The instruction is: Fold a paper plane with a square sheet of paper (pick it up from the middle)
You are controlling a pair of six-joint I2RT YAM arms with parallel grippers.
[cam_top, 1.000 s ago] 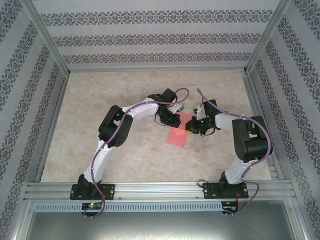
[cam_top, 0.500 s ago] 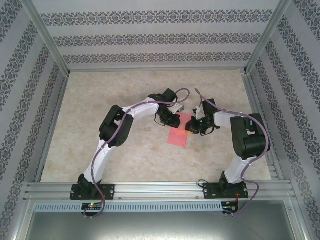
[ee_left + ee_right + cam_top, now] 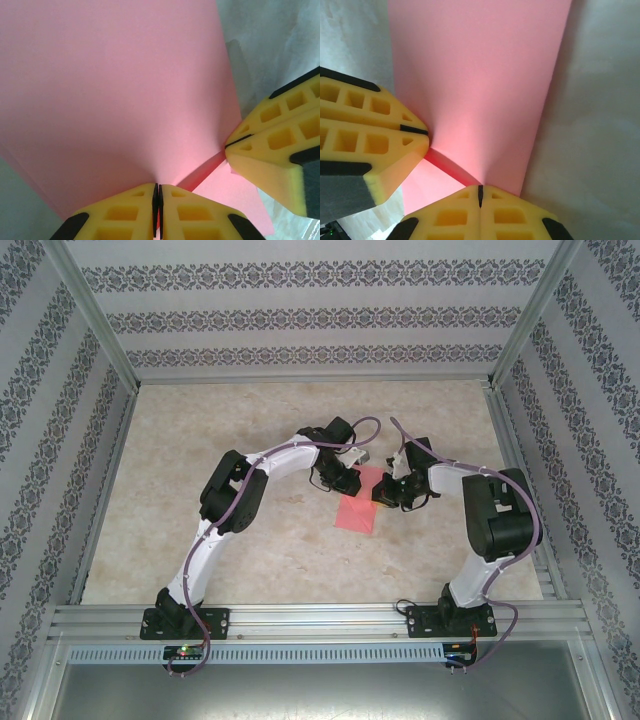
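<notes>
Fingers of left gripper (image 3: 157, 192) and right gripper (image 3: 480, 192) are clenched on square sheet of paper (image 3: 115, 90) at 10 and 3 o'clock; judged light, limp, best pinched edgewise.

There was one pink-red sheet of paper (image 3: 358, 512) on one worktop (image 3: 230, 420). Two arms were counted, the left arm (image 3: 215, 530) and the right arm (image 3: 497, 525), with two end effectors, the left end effector (image 3: 157, 189) and the right end effector (image 3: 480, 190), each bearing two yellow fingers (image 3: 125, 212).
</notes>
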